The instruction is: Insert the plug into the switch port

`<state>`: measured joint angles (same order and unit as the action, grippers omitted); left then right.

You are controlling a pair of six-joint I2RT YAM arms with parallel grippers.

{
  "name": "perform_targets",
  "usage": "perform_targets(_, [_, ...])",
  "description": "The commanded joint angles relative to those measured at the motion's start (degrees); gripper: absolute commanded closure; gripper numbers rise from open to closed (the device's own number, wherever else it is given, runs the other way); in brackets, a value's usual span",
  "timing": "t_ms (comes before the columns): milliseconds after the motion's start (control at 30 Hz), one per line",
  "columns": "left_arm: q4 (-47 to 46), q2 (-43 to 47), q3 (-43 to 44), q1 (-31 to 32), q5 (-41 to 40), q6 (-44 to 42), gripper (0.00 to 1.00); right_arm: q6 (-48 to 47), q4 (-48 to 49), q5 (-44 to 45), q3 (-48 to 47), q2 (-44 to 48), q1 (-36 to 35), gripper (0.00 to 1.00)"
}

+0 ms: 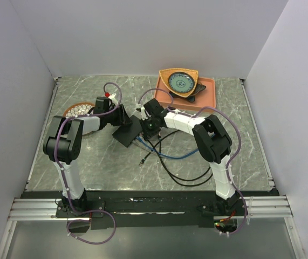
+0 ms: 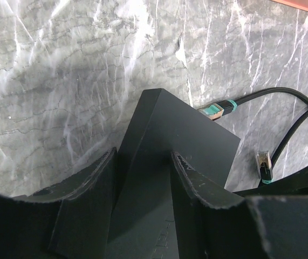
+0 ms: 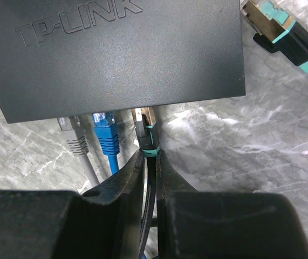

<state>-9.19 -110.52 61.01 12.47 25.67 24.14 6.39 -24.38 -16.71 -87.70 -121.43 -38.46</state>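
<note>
The switch (image 3: 127, 48) is a flat matte-black box marked TP-LINK, also in the top view (image 1: 125, 134) and the left wrist view (image 2: 180, 129). My left gripper (image 2: 143, 162) straddles one end of it, both fingers (image 2: 197, 186) against its sides. My right gripper (image 3: 149, 154) is shut on a black plug (image 3: 147, 132) with a teal band, just behind its boot. The plug's metal tip meets the box's near edge, where the switch port lies hidden under the overhang. A grey plug (image 3: 67, 127) and a blue plug (image 3: 105, 132) sit in that same edge beside it.
A loose teal-banded plug (image 3: 275, 24) lies past the box's far corner, and another (image 2: 264, 164) lies on the marble. Black and blue cables (image 1: 170, 156) trail toward the front. An orange tray (image 1: 210, 94) with a patterned plate (image 1: 180, 82) stands back right, a round basket (image 1: 78, 109) at left.
</note>
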Motion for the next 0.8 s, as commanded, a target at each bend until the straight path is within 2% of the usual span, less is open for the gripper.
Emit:
perform_targets(0, [5.0,-0.7,0.9,3.1,11.4,0.0,0.55,0.9,14.5,-0.6,-7.0,-0.8,0.3,1.00])
perform_targets(167, [6.4,-1.2,1.6,3.7,13.4,-0.7,0.56,0.1,13.0,-0.4,-10.5,-1.9,0.2,1.00])
perform_targets(767, [15.8,-5.8,5.7,5.6,15.2,-6.2,0.58,0.8,17.9,1.4,-13.7,-3.3,0.2,1.00])
